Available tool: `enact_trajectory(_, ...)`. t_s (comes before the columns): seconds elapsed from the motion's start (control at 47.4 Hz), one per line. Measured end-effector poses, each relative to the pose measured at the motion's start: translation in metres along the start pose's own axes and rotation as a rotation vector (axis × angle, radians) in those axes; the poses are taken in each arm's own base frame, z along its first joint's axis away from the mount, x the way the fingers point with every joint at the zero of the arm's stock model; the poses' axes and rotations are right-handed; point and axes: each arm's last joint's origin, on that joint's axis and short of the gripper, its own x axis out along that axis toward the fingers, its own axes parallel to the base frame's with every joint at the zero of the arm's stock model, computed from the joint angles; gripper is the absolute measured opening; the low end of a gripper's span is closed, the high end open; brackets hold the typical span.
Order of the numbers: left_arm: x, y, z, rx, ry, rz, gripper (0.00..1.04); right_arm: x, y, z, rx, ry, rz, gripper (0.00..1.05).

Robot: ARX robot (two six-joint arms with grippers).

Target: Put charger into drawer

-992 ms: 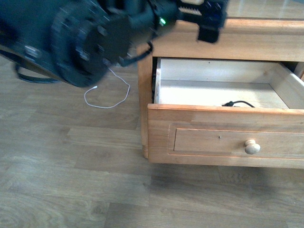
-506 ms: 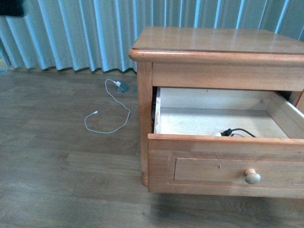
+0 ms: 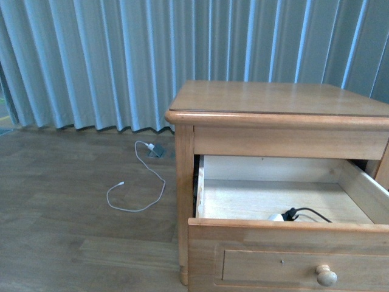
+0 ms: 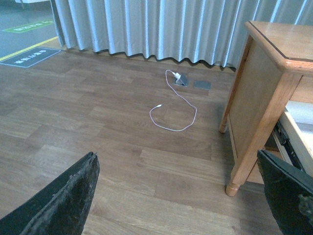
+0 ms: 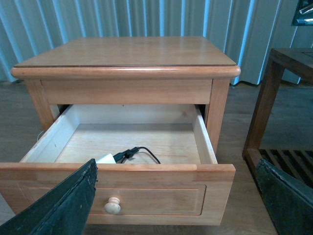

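The light-wood drawer [image 3: 285, 255] stands pulled open from the nightstand, its round pale knob [image 3: 326, 276] on the front. The white charger [image 3: 277, 217] lies inside against the front wall, its black cable [image 3: 307, 213] curling off it. In the right wrist view the drawer [image 5: 161, 193] and charger [image 5: 106, 158] show from the front. My right gripper [image 5: 178, 205] is open in front of the drawer, empty. My left gripper [image 4: 178, 205] is open over the bare floor left of the nightstand, empty. Neither arm shows in the front view.
A thin white cable [image 3: 137, 191] with a white plug [image 3: 150, 146] lies on the wood floor left of the nightstand [image 3: 279, 100]. Pleated curtains hang behind. A dark slatted wooden stand [image 5: 281, 122] is right of the nightstand in the right wrist view.
The arm that filled the upper left of the front view has left it. The view has tilted upward, now showing the nightstand top and curtains. The charger lies in the drawer unmoved.
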Motion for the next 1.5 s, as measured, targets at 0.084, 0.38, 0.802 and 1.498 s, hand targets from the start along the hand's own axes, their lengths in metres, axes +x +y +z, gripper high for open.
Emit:
enact_trajectory(0.084, 0.000, 0.000, 0.000, -0.001, 0.000, 0.002, 0.99, 0.000, 0.000, 0.000, 0.000, 0.000, 0.001, 0.96)
enact_trajectory(0.38, -0.006, 0.017, -0.014, 0.029, -0.049, -0.173, 0.35, 0.000, 0.000, 0.000, 0.000, 0.000, 0.001, 0.96)
enact_trajectory(0.802, -0.013, 0.019, -0.031, 0.031, -0.055, -0.177, 0.04, 0.000, 0.000, 0.000, 0.000, 0.000, 0.001, 0.96)
enact_trajectory(1.498, -0.024, 0.021, -0.034, 0.033, -0.057, -0.177, 0.11, 0.012, 0.007, -0.009, 0.006, 0.454, 0.107, 0.96)
